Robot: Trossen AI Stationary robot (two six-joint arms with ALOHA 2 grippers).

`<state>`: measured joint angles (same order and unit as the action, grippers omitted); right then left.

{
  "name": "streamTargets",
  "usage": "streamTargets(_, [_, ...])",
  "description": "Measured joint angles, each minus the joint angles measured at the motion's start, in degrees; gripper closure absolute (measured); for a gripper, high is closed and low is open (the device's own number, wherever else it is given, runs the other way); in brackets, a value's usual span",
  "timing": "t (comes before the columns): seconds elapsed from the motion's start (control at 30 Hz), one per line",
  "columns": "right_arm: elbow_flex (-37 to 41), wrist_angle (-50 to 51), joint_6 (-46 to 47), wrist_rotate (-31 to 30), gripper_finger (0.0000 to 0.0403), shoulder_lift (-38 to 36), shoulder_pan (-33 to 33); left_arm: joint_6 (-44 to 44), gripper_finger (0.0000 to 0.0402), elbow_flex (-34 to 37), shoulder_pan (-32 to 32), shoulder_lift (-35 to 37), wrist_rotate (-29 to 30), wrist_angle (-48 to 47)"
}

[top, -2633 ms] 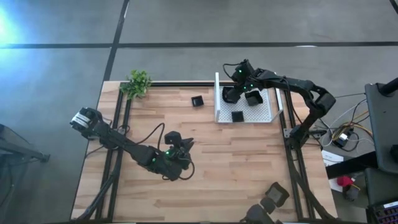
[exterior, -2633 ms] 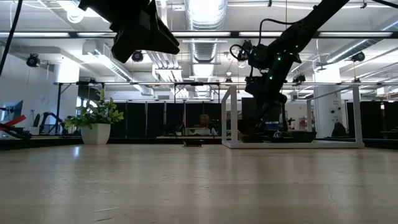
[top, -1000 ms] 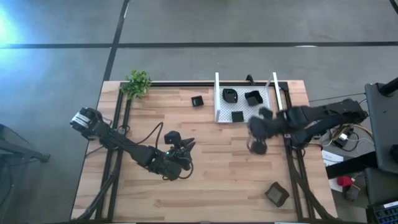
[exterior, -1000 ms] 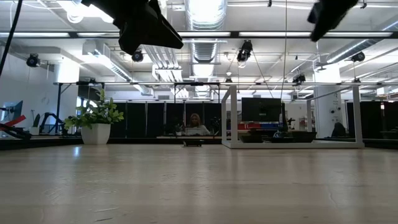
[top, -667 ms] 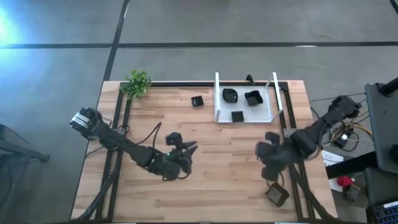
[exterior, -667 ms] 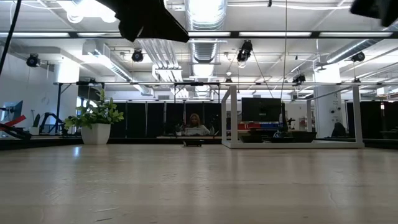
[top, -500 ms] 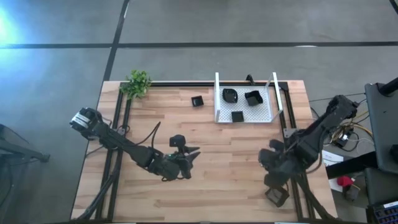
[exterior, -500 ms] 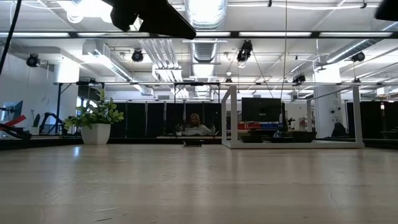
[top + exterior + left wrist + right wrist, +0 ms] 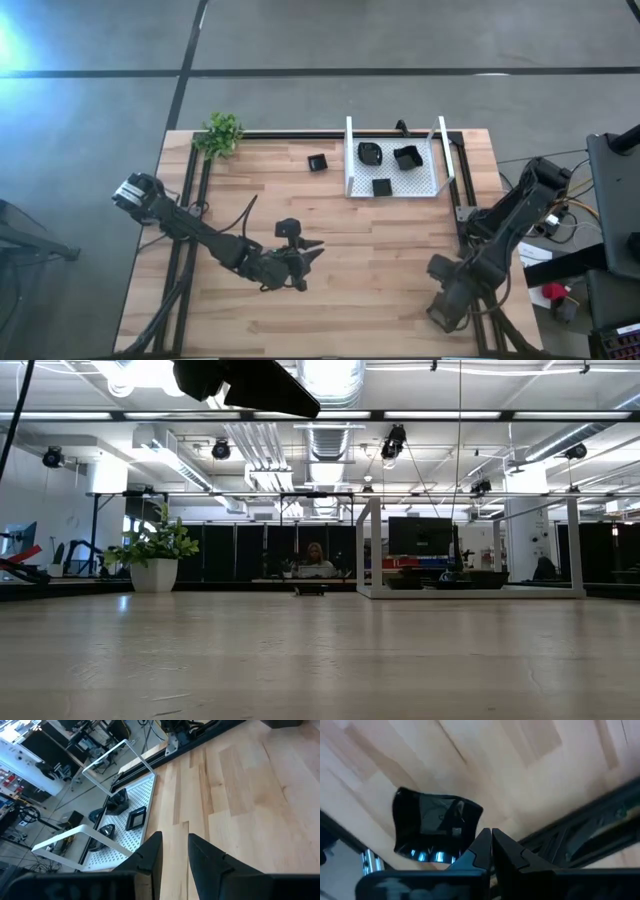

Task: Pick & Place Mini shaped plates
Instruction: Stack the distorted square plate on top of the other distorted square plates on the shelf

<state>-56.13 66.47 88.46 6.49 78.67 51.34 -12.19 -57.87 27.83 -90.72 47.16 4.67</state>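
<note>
1. Left gripper [image 9: 312,250] sits over the table [image 9: 370,260] mid-front; fingers [image 9: 150,851] apart w/ a narrow gap, nothing between them. In the low view its dark head shows at top, well above the wood.
2. Right gripper [image 9: 440,305] is at the front right corner of the table, by the rail. Fingertips [image 9: 491,840] pressed together, holding nothing.
3. One plate [image 9: 432,830] lies on the wood at that corner, just beside the right fingertips in the wrist view; glossy black, roughly square w/ rounded corners. Can't tell if tips touch it. In the high view it is mostly hidden under the gripper.
4. Tray [image 9: 350,160], white mesh w/ upright side walls, sits at the back of the table, right of centre. Three plates inside: rounded plate [image 9: 369,153] at back left, squarish plate [image 9: 406,157] at back right, small square plate [image 9: 382,187] at front centre. All apart from each other.
5. Lone plate [image 9: 317,162] rests on the wood just left of the tray, not touching it.
6. Plant [image 9: 220,133] at the back left corner; low view shows it in a white pot.
7. Low view: a person far off in the room behind the table.
</note>
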Motion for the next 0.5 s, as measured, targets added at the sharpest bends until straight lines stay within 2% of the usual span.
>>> streamTargets(0.2, [0.8,-0.4,7.2,-0.2,0.0392,1.2,1.2,-0.1,0.0312,0.0,0.0,0.0,0.0,0.1])
streamTargets(0.3, [1.1,-1.5,7.6,1.5,0.0389,1.8,1.2,-0.1,0.0312,0.0,0.0,0.0,0.0,0.1])
streamTargets(0.4, [1.3,-1.6,7.6,4.3,0.0376,2.5,1.2,-0.1,0.0312,0.0,0.0,0.0,0.0,0.1])
streamTargets(0.5, [1.3,-2.4,7.6,4.6,0.0356,2.8,1.2,-0.1,0.0312,0.0,0.0,0.0,0.0,0.1])
